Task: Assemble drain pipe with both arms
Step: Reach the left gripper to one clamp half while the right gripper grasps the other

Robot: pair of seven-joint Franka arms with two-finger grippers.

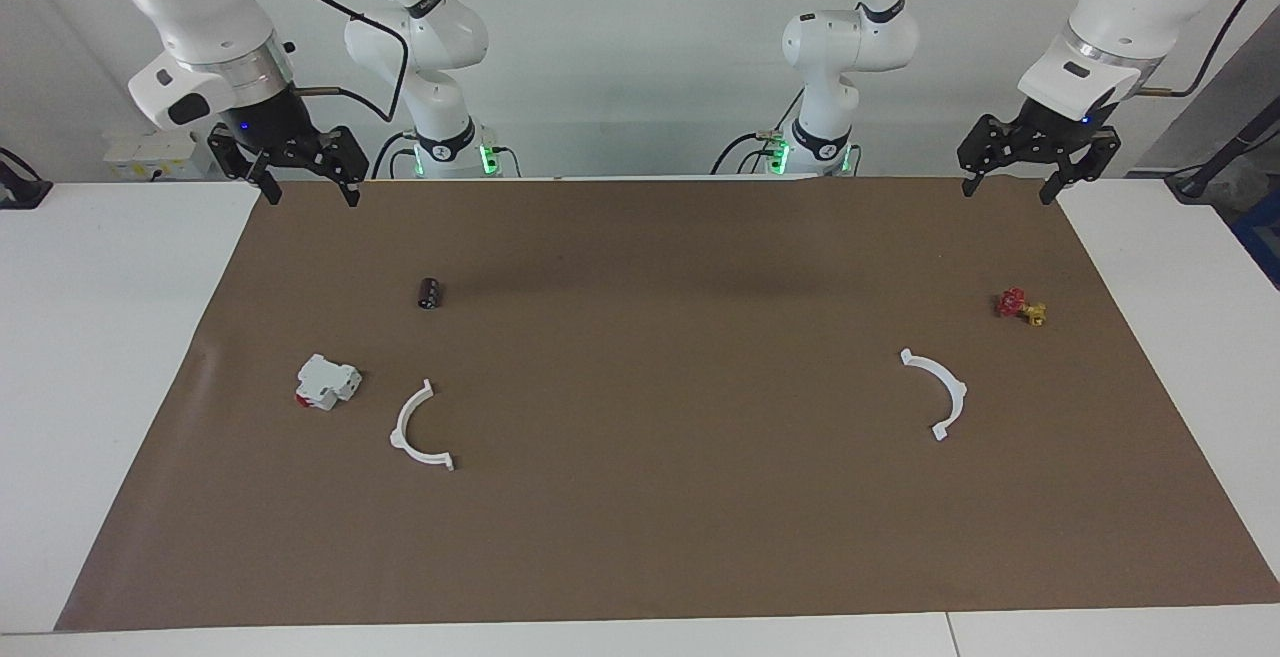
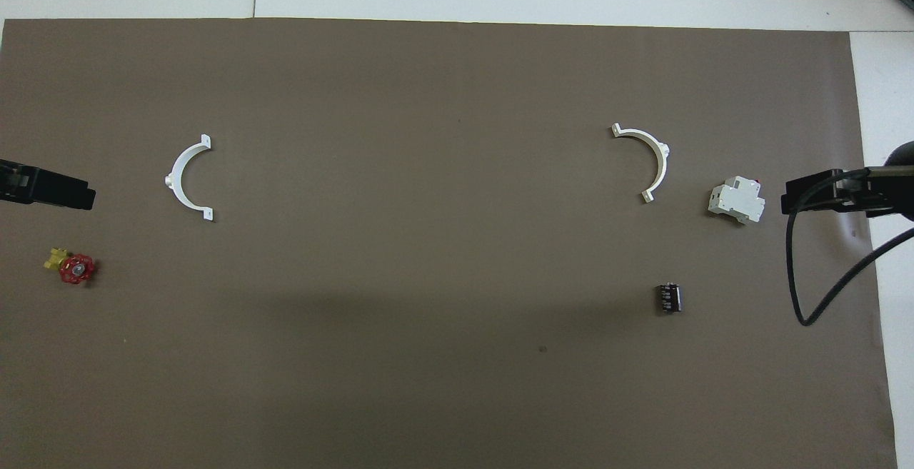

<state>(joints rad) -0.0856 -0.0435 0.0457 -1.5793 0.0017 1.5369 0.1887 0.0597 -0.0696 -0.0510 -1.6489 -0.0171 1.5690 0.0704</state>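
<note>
Left gripper (image 1: pixel 1038 169), right gripper (image 1: pixel 300 169) spread, raised; half-rings (image 1: pixel 420 429) (image 1: pixel 938 392) apart.

Even, bright light falls from above on my worktop (image 1: pixel 120 357). A broad soft shadow darkens the brown mat (image 2: pixel 457 397) across the lower middle of the overhead frame. Both views are sharp, with mild glare on the white surfaces at the edges.

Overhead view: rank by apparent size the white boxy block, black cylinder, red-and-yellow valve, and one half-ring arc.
Largest to smallest, as seen from overhead:
1. half-ring arc, widest span, though thin
2. white boxy block
3. red-and-yellow valve
4. black cylinder
Valve and cylinder look close; that order is unsure.
</note>
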